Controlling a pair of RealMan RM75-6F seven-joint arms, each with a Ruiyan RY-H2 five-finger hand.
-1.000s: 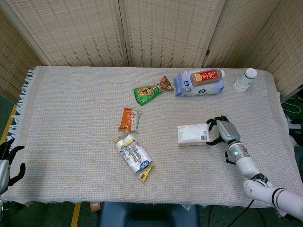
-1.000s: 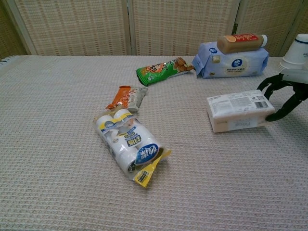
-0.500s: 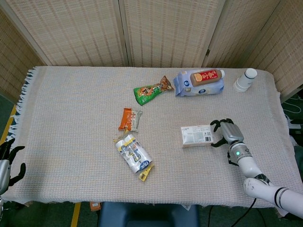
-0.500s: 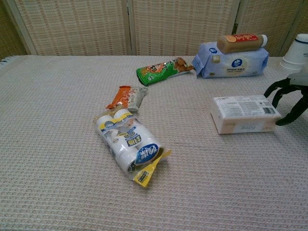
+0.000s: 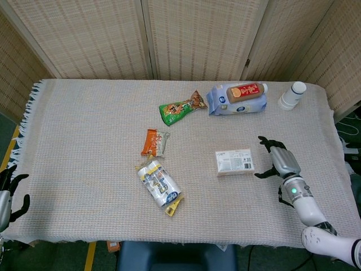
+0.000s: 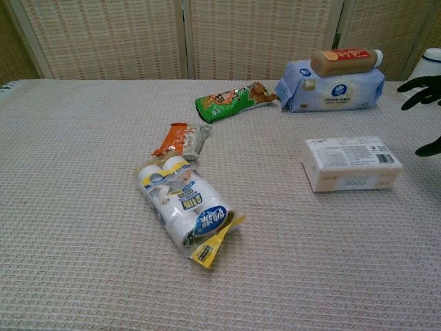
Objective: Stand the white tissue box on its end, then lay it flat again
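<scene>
The white tissue box [image 5: 234,162] [image 6: 351,163] lies flat on the woven cloth, right of centre, label side up. My right hand [image 5: 280,160] [image 6: 426,103] hovers just to the right of it, fingers spread, a small gap between fingertips and box, holding nothing. In the chest view only its dark fingertips show at the right edge. My left hand [image 5: 8,192] hangs off the table's front left corner, fingers apart and empty.
A blue wipes pack [image 5: 234,101] with a brown bottle [image 5: 246,91] on top sits behind the box. A white cup stack [image 5: 292,95] stands at the back right. A green snack bag [image 5: 181,107], orange wrapper [image 5: 154,141] and a roll pack [image 5: 160,182] lie centre-left.
The right hand let go of the tissue box and drew back to the right and upward. The box slid slightly right and settled flat. The left hand stayed put.
</scene>
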